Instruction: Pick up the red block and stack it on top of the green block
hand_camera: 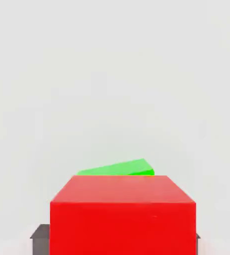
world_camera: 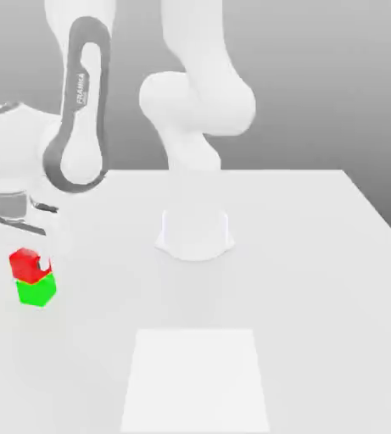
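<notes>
a white table (world_camera: 317, 254) holds the green block (world_camera: 36, 291) near the edge at the exterior view's left. the red block (world_camera: 25, 264) sits directly on top of the green block, touching it, but turned a little so the edges do not line up; in the hand view a green corner (hand_camera: 120, 168) peeks out past the red top face (hand_camera: 121, 211).

the main risk, as a judgement: the stack is slightly twisted and close to the table edge, so a finger brushing the red block as the arm lifts away could drag or tip it off the green block. a sideways pull rather than a straight rise would cause that.

the gripper (world_camera: 36, 254) hangs right over the green block, at the level of the red block. its fingers stand apart, at their widest, one pale fingertip (world_camera: 44, 268) overlapping the red block's side. it clamps nothing; whether a fingertip touches the red block cannot be told.
</notes>
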You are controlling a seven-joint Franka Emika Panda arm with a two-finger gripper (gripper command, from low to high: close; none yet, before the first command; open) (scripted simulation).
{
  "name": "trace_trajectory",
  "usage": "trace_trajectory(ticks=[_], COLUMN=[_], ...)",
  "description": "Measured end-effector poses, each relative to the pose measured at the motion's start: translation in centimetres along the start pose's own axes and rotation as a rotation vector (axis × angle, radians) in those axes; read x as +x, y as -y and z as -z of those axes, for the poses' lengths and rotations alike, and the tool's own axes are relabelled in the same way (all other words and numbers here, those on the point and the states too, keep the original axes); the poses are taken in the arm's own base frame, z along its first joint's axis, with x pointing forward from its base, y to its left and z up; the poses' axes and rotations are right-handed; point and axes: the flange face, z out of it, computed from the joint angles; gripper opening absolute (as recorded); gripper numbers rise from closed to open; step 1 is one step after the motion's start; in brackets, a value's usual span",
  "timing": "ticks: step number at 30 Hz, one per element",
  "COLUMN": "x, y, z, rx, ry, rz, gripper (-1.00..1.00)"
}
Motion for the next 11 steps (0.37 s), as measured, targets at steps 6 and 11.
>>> trace_trajectory(ticks=[6,11], x=[0.1,0.1], y=[-0.2,-0.1], z=[0.8,5.2], rx=[0.001,0.002], ry=[-0.001,0.0], rz=[-0.007,-0.003], gripper=[1.0,1.0])
